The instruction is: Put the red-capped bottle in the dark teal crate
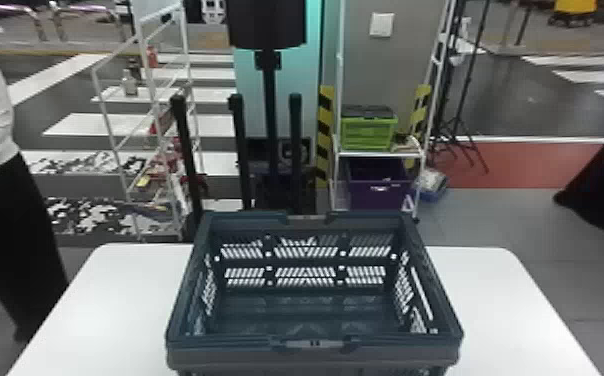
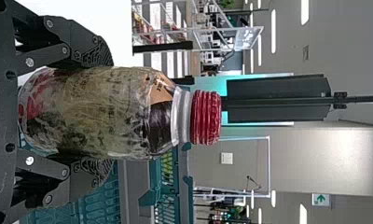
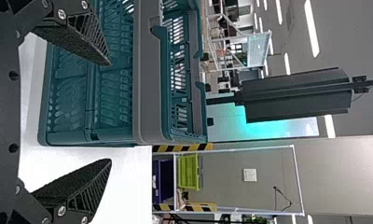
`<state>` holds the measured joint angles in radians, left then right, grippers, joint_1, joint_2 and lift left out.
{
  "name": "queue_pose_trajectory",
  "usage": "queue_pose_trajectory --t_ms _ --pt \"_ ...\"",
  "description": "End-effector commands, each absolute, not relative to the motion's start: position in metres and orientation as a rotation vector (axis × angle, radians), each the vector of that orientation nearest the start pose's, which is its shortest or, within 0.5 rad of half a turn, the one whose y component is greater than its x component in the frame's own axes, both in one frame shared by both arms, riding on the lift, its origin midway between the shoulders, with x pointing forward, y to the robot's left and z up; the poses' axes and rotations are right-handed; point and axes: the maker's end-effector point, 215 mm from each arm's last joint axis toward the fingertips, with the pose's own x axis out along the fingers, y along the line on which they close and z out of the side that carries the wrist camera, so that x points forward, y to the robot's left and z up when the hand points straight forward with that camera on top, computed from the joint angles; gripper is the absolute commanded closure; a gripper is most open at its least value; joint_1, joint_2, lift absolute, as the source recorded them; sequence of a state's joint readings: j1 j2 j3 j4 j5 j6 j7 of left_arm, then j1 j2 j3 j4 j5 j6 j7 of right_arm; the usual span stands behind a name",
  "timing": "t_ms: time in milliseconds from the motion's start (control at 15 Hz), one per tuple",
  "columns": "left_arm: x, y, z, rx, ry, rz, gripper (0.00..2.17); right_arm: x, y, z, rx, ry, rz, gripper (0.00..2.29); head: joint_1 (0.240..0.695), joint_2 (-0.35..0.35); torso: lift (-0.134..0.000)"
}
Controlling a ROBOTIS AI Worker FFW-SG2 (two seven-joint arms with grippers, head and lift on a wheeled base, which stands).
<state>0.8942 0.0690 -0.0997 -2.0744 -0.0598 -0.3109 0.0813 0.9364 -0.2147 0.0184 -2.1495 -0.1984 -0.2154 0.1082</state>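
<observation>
We log the red-capped bottle (image 2: 114, 112) upright, cap uppermost, clamped by its sides in the left jaws, the dark teal crate (image 1: 216, 356) lying to its right, lower centre of the head view; right jaws parted wide, empty.

- The bottle (image 2: 114, 112) was a chunky clear one with crinkly film, kinda yellowish-brown through the middle, reddish near the base, dark and tan patches up by the shoulder.
- Ridged red cap (image 2: 206, 117) was on, above a pale neck.
- It was pretty much upright, cap up, gripped around the body by the left gripper (image 2: 107, 112), outside the crate (image 1: 316, 357).
- The crate was dark teal with a grey band below the rim, slotted sides, open top, sitting upright on the white table (image 1: 506, 310).
</observation>
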Motion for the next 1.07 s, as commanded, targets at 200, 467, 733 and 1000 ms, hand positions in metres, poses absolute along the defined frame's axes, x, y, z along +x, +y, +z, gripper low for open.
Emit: queue_pose_trajectory --t_ms 200,467,733,1000 --pt "0.31 0.19 -0.374 0.029 0.072 -0.058 2.06 0.302 -0.203 -0.378 0.073 0.151 0.23 0.15 0.499 0.0 0.0" --pt "0.311 0.19 -0.375 0.032 0.076 -0.06 2.06 0.301 -0.203 -0.379 0.073 0.152 0.23 0.15 0.499 0.0 0.0" --pt "0.324 0.207 -0.354 0.069 0.075 -0.045 2.06 0.3 -0.203 -0.378 0.072 0.152 0.231 0.15 0.499 0.0 0.0" --pt "0.368 0.248 -0.319 0.143 0.141 -0.017 2.06 0.3 -0.204 -0.381 0.073 0.158 0.227 0.15 0.499 0.0 0.0"
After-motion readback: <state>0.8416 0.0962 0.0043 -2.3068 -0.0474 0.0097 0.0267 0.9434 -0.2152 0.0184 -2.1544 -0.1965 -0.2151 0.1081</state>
